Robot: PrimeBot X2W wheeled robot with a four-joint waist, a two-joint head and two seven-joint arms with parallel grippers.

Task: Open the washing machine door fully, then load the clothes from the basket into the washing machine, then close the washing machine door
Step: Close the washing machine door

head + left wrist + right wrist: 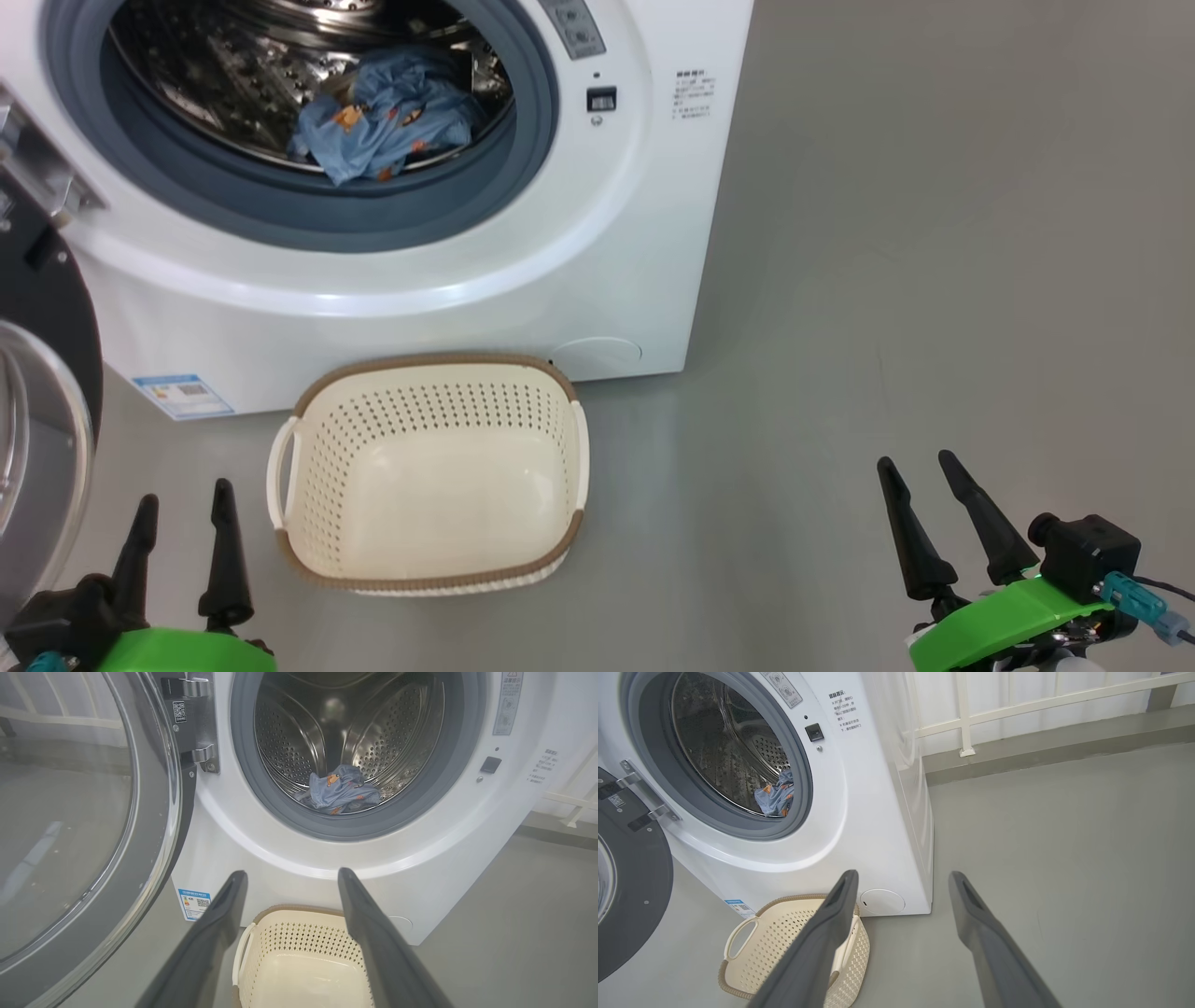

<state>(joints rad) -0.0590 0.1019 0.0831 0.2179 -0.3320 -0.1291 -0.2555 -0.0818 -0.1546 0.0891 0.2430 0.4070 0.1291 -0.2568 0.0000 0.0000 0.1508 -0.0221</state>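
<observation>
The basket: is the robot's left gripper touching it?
Apart. The head view shows a strip of grey floor between the open left gripper and the basket.

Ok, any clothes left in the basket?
No, the basket has a bare bottom, and the clothes lie inside the drum.

Head looks down, wrists seemingly low and forward; all share the washing machine (289,858)

Clothes (383,121) in washing machine (616,243); basket (429,373) before it.
</observation>
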